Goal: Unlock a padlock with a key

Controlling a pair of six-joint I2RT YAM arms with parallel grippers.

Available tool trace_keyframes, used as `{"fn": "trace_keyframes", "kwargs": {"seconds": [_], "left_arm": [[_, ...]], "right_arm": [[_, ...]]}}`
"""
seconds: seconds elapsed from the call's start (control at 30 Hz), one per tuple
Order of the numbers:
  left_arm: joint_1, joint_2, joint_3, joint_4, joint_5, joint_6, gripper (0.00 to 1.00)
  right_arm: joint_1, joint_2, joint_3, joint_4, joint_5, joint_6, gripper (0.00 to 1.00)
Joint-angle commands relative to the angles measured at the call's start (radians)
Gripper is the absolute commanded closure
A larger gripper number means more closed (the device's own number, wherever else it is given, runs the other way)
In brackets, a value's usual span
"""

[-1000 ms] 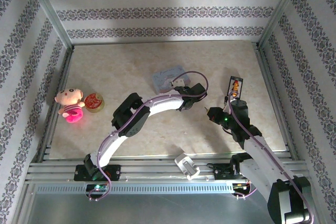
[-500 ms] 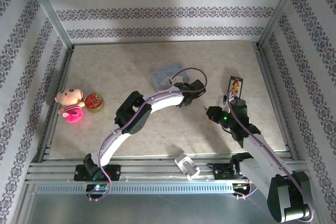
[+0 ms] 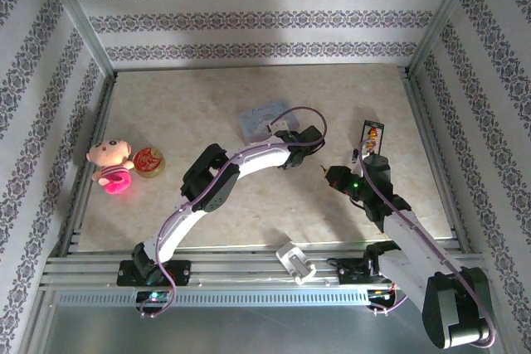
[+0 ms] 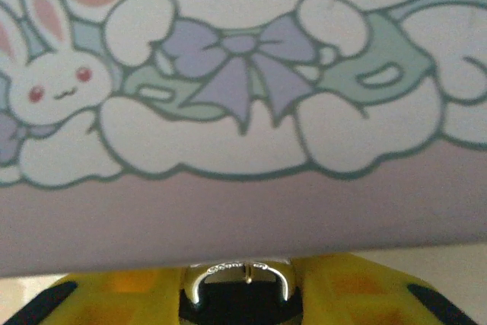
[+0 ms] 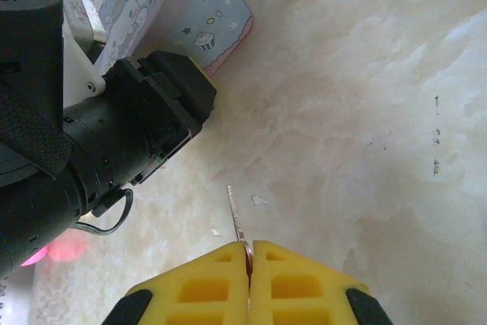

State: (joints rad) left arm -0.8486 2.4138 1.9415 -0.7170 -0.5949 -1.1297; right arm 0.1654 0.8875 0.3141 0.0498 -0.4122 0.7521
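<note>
Two grippers, both gripping. The left gripper (image 4: 237,291) has its yellow pads (image 4: 114,298) pressed to either side of the padlock (image 4: 237,304), whose black body fills the gap with the silvery loop uppermost. The padlock sits right before the side wall of the cartoon-printed tin (image 4: 243,112); I cannot tell whether they touch. The right gripper (image 5: 249,255) has its jaws pressed together, pinching the key (image 5: 236,215). The thin blade sticks out ahead over the marbled table (image 5: 365,112), aimed near the left arm's black wrist (image 5: 129,127).
</note>
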Motion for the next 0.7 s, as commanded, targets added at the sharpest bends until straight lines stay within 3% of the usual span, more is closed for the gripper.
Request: {"fn": "trace_keyframes", "kwargs": {"seconds": [0.0,0.13,0.27,0.67], "left_arm": [[0.014,0.003,-0.013,0.008,0.018,0.005,0.76],[0.016,-0.028,-0.038,0.028,0.056,-0.007,0.84],[0.016,-0.078,-0.086,0.069,0.121,-0.037,0.99],[0.031,-0.272,-0.345,0.386,0.325,-0.026,1.0]], "right_arm": [[-0.008,-0.007,-0.006,0.022,-0.015,0.006,1.0],[-0.007,0.016,-0.023,0.057,-0.031,0.001,1.0],[0.001,0.064,-0.061,0.176,-0.07,0.004,1.0],[0.167,0.351,-0.058,0.545,-0.022,-0.002,1.0]]}}
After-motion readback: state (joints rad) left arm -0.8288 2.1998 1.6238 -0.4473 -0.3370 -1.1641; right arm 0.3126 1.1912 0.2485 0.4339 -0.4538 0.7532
